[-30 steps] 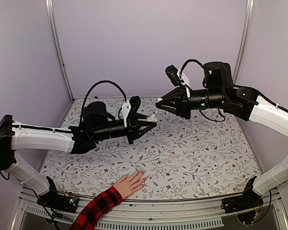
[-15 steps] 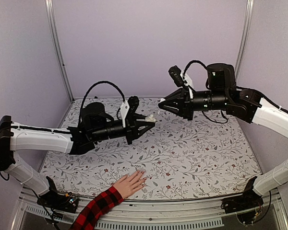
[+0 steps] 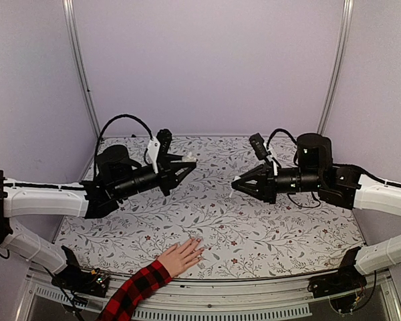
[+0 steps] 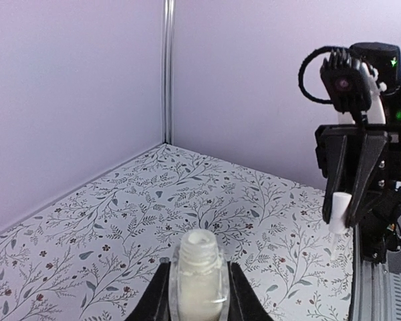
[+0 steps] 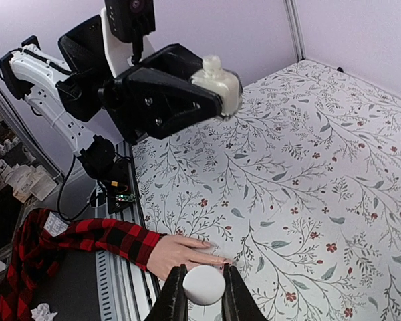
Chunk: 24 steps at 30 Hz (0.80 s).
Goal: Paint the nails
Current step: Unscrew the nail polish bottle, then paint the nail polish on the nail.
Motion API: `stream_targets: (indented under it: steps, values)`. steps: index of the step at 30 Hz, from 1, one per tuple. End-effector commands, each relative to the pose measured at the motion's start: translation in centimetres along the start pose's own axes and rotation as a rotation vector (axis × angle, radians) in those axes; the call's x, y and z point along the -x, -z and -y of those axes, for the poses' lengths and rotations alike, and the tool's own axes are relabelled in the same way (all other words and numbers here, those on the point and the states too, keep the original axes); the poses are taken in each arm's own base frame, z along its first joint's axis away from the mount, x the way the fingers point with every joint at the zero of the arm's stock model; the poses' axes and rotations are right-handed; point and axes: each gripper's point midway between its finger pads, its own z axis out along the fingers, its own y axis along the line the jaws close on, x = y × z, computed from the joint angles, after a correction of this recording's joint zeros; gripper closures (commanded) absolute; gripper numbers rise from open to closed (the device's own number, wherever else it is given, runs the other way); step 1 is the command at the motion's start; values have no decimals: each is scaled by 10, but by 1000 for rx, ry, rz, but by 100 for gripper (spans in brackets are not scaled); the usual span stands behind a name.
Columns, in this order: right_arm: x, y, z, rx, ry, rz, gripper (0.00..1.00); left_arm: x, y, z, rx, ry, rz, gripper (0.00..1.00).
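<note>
A light-skinned hand [image 3: 180, 257] in a red-and-black plaid sleeve lies flat at the table's near edge. Its nails [image 3: 198, 243] are tiny and pale, and they also show in the right wrist view as nails [image 5: 226, 261], just beyond my right fingers. My left gripper [image 3: 189, 161] hovers over the table's back left. It is shut on a small clear bottle [image 4: 199, 274] with an uncapped neck. My right gripper [image 3: 234, 182] hangs right of centre, well above the hand, shut on the bottle's white cap [image 5: 204, 285]. A thin brush is visible under the cap.
The floral-patterned table [image 3: 274, 221] is walled by lilac panels at the back and sides. A metal rail [image 3: 207, 289] runs along the near edge beside the sleeve. The two grippers face each other with a gap between them.
The grippers have drawn apart. My left arm swung back and to the left with the bottle. My right arm dropped lower and to the right with the cap. The hand stayed still.
</note>
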Motion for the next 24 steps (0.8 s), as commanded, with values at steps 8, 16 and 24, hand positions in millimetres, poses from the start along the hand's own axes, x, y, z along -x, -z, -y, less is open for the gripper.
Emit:
stream_targets:
  steps: [8, 16, 24]
  values:
    - [-39, -17, -3, 38, -155, 85, 100, 13, 17, -23, 95, 25, 53, 100]
    - [-70, -31, 1, 30, -247, 121, 100, 11, 21, -33, 125, 32, 52, 100]
    - [-108, -53, 0, 36, -291, 58, 100, 8, 18, -36, 127, 35, 49, 100]
